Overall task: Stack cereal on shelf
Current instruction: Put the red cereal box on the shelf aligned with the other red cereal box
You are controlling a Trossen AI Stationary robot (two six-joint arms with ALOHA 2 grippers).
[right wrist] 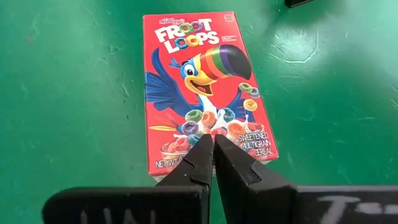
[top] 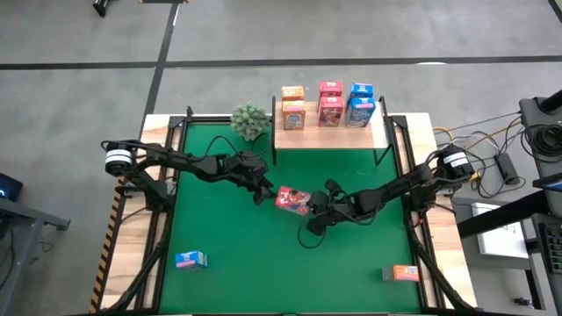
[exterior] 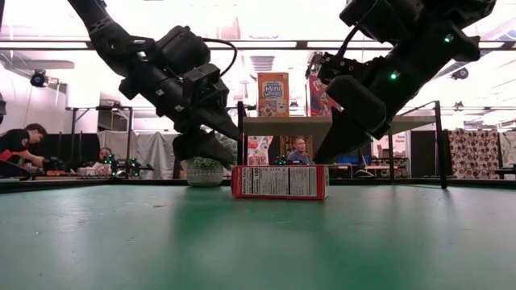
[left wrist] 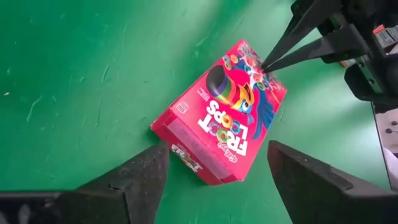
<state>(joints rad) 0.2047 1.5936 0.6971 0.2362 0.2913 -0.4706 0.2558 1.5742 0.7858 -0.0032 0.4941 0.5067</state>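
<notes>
Red cereal box (top: 292, 199) lay flat mid-desk (top: 228, 272); left gripper (top: 266, 190) fingers released, just short of and above one end without touching; right gripper (top: 309, 205) fingers clenched, tips pressing its front.

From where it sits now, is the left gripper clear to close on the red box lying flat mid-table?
Not yet. The left gripper is open, its fingers just short of and above one end of the red Froot Loops box. The right gripper, shut, presses its tips on the far end of the box face, away from the left fingers.
</notes>
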